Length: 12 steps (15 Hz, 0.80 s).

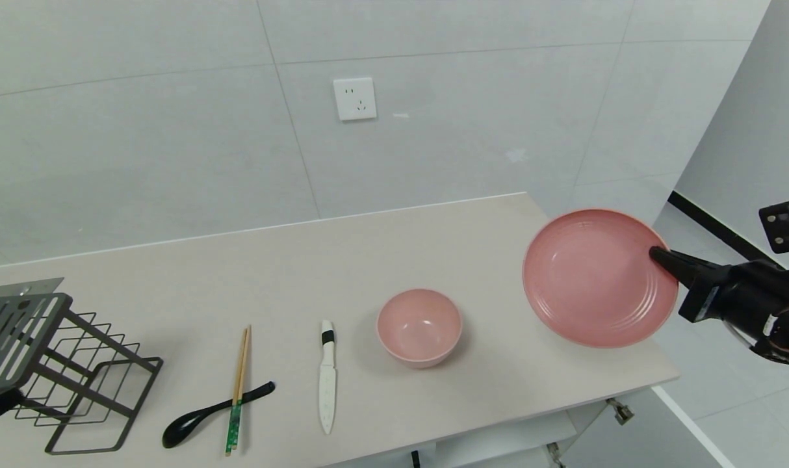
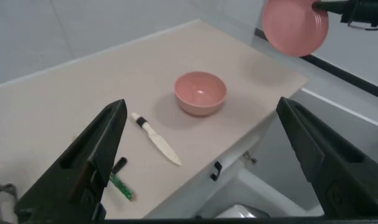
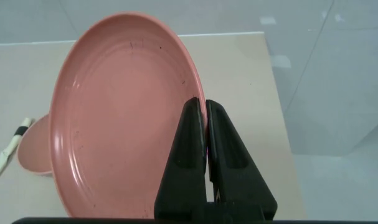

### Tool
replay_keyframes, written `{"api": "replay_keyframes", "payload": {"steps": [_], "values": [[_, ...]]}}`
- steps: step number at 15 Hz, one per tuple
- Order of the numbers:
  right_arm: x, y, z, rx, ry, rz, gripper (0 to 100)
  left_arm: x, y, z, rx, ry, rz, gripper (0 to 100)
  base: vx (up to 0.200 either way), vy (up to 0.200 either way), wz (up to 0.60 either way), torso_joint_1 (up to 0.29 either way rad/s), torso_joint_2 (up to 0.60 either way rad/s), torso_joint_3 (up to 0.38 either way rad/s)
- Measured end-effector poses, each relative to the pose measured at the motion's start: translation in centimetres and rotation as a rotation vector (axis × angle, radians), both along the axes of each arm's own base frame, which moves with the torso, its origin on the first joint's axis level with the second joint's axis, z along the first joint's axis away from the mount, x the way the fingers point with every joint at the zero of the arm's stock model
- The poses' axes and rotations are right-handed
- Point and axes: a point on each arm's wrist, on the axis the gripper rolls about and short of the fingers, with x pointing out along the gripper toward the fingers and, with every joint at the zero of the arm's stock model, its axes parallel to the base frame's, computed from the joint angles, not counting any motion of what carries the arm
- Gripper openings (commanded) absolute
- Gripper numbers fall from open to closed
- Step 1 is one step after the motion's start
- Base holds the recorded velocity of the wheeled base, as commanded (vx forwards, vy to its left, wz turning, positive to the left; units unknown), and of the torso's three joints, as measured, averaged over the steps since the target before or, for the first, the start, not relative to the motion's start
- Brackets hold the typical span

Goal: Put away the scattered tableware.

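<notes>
Right gripper [image 3: 204, 111]: jaws pinched tight on the rim of the pink plate [image 1: 589, 276]. The plate is round and glossy with concentric ridges, held tilted above the right end of the counter [image 1: 303, 260].
Left gripper [image 2: 201, 104]: spread wide, holding nothing.
On the matte beige counter: smooth pink bowl [image 1: 419, 325]; white knife [image 1: 327, 377]; wooden chopsticks [image 1: 238, 390] crossing a black spoon [image 1: 206, 413]; black wire rack [image 1: 76, 370] at the left end.

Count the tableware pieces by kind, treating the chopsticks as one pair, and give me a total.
Plate: 1
Bowl: 1
Knife: 1
Spoon: 1
Chopstick pair: 1
Total: 5
</notes>
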Motion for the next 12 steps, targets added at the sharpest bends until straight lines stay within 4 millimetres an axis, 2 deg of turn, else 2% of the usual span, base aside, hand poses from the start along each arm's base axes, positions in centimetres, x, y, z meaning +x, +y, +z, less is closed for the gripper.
{"api": "replay_keyframes", "payload": {"steps": [3, 5, 6, 8, 10, 12], "values": [[-1.4, -0.3, -0.7, -0.014, 0.004, -0.002, 0, 2.6, -0.3, 0.3, 0.004, 0.067, -0.074, 100, 0.0, 0.0, 0.0, 0.0, 0.0, 0.0], [-2.9, -0.5, -1.6, -0.04, 0.022, 0.022, 0, 4.1, -0.6, 0.7, 0.006, 0.058, -0.105, 100, 0.0, 0.0, 0.0, 0.0, 0.0, 0.0], [-3.5, -0.5, -1.4, -0.037, -0.015, 0.036, 0, 4.8, -0.8, 0.9, 0.007, 0.056, -0.122, 100, 0.0, 0.0, 0.0, 0.0, 0.0, 0.0], [-3.6, -0.9, -1.1, -0.033, -0.06, 0.035, 0, 6.1, -1.4, 0.8, 0.009, 0.065, -0.175, 100, 0.0, 0.0, 0.0, 0.0, 0.0, 0.0], [-3.7, -1.6, -1.6, -0.036, -0.041, 0.01, 0, 7.6, -2.3, 0.0, 0.017, 0.135, -0.236, 100, 0.0, 0.0, 0.0, 0.0, 0.0, 0.0], [-4.2, -1.8, -1.6, -0.032, -0.044, 0.004, 0, 9.1, -2.9, -0.4, 0.032, 0.187, -0.204, 100, 0.0, 0.0, 0.0, 0.0, 0.0, 0.0]]}}
